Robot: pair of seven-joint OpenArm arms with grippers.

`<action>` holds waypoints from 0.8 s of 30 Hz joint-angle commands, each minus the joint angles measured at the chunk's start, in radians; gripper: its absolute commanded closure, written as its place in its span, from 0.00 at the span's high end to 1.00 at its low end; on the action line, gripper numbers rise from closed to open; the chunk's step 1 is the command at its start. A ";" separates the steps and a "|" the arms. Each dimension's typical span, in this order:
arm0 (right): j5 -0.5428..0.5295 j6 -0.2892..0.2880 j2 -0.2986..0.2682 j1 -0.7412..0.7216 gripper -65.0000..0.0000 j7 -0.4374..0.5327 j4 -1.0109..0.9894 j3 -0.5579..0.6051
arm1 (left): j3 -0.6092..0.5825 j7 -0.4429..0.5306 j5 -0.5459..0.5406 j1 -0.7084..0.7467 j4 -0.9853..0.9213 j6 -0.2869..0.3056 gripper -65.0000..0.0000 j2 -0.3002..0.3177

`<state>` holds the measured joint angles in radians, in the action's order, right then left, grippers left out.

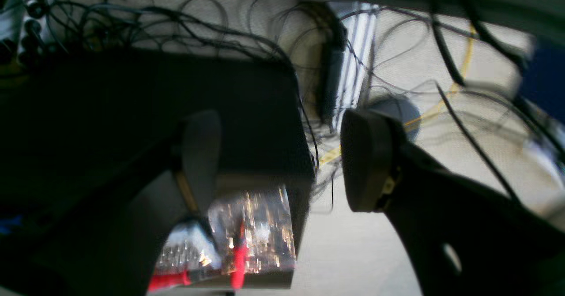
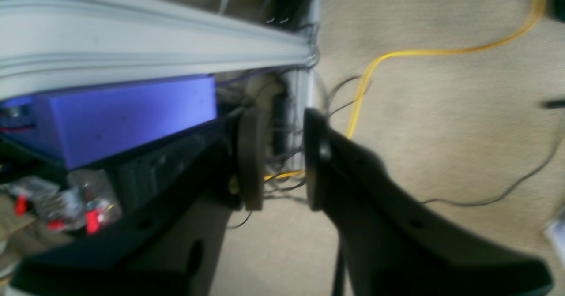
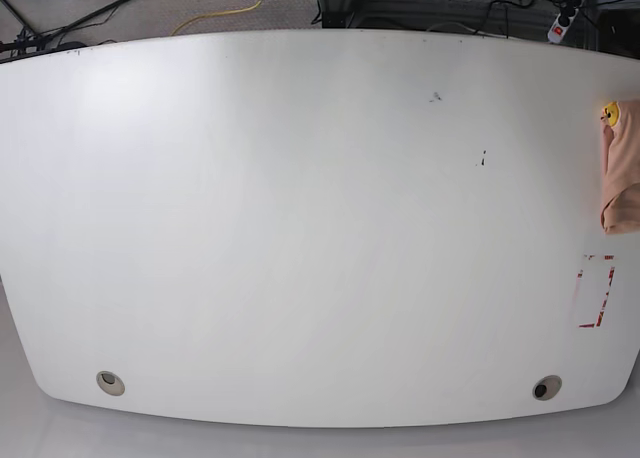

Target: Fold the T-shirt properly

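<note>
T-shirt (image 3: 620, 168): bunched at the right edge of the base view, mostly out of frame, yellow print at its top.
Left gripper (image 1: 282, 163): spread wide, empty, facing floor cables.
Right gripper (image 2: 282, 159): narrow gap, empty.
Table (image 3: 300, 228): bare white top.
Advice: bring the shirt to the middle and flatten it before folding.

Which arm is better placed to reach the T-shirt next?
Probably left: the T-shirt lies at the base view's right edge, the left arm's side. Both end effectors, left and right, are open, off-table.
</note>
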<state>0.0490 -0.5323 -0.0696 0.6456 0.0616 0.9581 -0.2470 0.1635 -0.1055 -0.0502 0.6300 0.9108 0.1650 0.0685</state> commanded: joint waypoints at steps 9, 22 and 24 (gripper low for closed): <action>0.096 0.119 -0.032 -0.241 0.21 0.011 -0.370 -0.004 | -0.112 0.025 -0.003 -0.270 -0.444 0.001 0.60 0.057; 0.098 0.176 -0.069 -0.438 0.22 -0.032 -0.580 -0.002 | -0.157 0.031 -0.001 -0.454 -0.645 -0.140 0.60 0.027; 0.098 0.176 -0.069 -0.453 0.22 -0.032 -0.595 -0.002 | -0.158 0.028 0.000 -0.457 -0.646 -0.143 0.60 0.026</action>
<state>0.1516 -0.3546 -0.1307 0.1974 0.0227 0.3767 -0.2478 0.0101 -0.0742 -0.0521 0.1699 0.2661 0.0261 0.0971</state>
